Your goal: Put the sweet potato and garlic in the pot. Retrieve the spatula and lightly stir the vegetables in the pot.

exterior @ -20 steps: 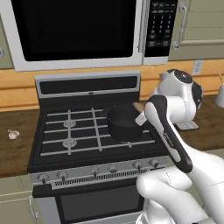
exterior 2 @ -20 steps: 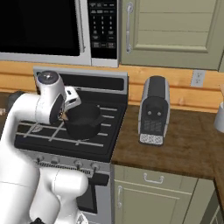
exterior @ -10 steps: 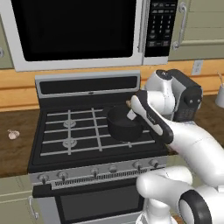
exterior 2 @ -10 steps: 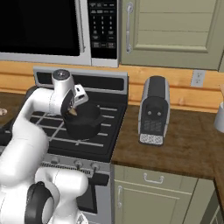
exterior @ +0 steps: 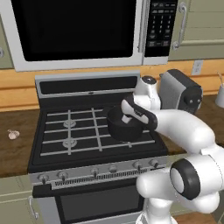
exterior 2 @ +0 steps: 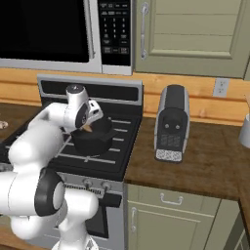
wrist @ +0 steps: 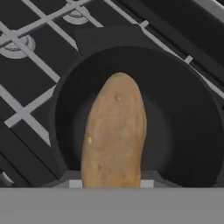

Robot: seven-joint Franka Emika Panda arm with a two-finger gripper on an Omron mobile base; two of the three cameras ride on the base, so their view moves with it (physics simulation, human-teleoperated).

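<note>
Orange-brown sweet potato (wrist: 114, 138) clenched in end effector (exterior 2: 88, 128), long axis pointing down into black pot (wrist: 183, 131).

No text, label, brand or number can be read anywhere in these views. The microwave's keypad (exterior: 158, 26), up and behind the jaws, carries rows of small pale marks that are too blurred to make out as digits or words. The stove's front knobs (exterior: 94, 171) and the coffee machine beside the jaws bear no legible lettering.
</note>
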